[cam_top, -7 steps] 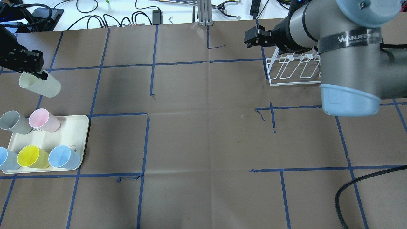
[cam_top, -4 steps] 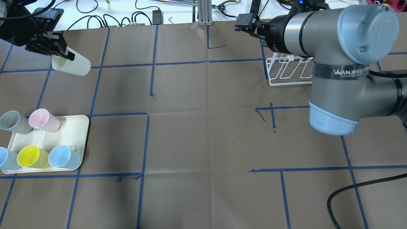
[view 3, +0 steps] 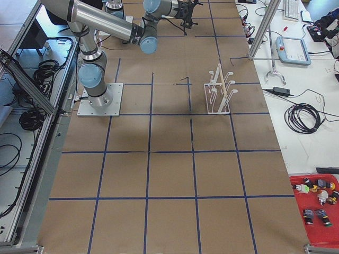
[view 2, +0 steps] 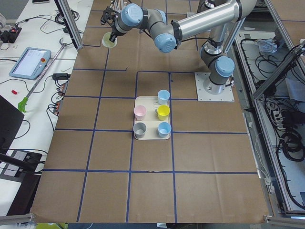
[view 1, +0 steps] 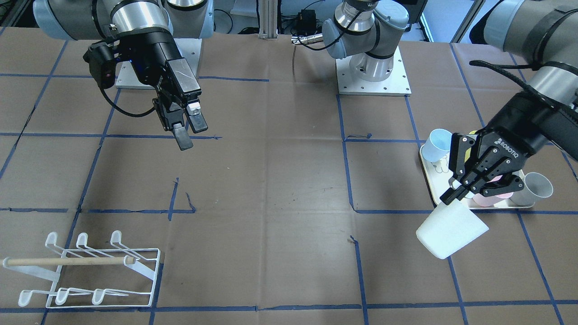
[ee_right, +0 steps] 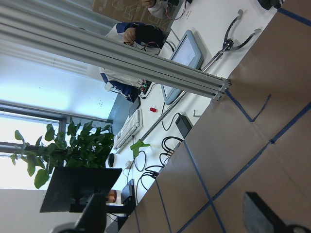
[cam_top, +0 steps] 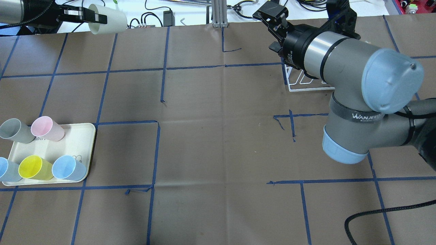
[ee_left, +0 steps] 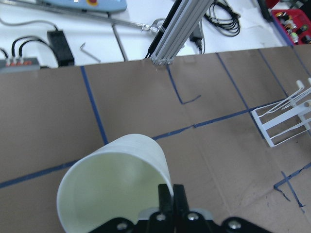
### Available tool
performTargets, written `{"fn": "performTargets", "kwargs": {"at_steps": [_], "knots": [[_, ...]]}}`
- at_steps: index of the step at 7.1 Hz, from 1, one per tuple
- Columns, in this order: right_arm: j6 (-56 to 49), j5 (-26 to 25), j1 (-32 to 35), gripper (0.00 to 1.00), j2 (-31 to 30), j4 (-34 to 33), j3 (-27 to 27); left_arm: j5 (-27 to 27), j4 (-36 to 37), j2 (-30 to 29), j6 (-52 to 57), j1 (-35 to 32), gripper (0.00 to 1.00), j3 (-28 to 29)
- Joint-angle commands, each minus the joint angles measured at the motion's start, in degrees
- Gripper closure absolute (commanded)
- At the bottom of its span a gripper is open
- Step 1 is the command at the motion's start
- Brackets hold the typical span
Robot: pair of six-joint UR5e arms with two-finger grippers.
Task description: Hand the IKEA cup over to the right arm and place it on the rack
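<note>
My left gripper [cam_top: 95, 18] is shut on the rim of a pale cream IKEA cup [cam_top: 109, 23] and holds it on its side, high over the table's far left edge. In the front-facing view the cup [view 1: 451, 234] hangs below the gripper [view 1: 454, 193]. The left wrist view shows the fingers [ee_left: 167, 196] pinching the cup's wall [ee_left: 112, 194]. My right gripper [view 1: 186, 130] is open and empty, in the air over the table's right half. The white wire rack [view 1: 86, 271] with its wooden dowel stands at the far right, partly hidden by my right arm in the overhead view [cam_top: 306, 81].
A cream tray [cam_top: 80, 136] at the near left holds a pink cup [cam_top: 46, 128], a yellow cup [cam_top: 34, 167] and a blue cup [cam_top: 68, 168]; a grey cup [cam_top: 13, 131] and another blue cup [cam_top: 6, 170] sit at its left edge. Cables lie beyond the table's far edge.
My left gripper has carried the cup up, toward the far edge and to the right. My right arm has swung its wrist round, its gripper staying near the far edge above the rack.
</note>
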Motion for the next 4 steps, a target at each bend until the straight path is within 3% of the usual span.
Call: {"fn": "performTargets", "kwargs": {"at_steps": [1, 3, 4], "knots": [[15.92, 0.34, 0.15, 0.00, 0.21, -7.23, 2.78, -8.71, 22.11, 0.29, -0.31, -1.93, 1.00, -10.02], [24.82, 0.95, 0.24, 0.00, 0.21, -12.32, 6.73, -15.82, 38.90, -0.76, -0.39, -4.13, 1.00, -17.85], [26.69, 0.69, 0.32, 0.00, 0.56, -14.44, 7.18, -20.03, 43.94, -0.50, -0.31, -4.58, 1.00, -22.32]]}}
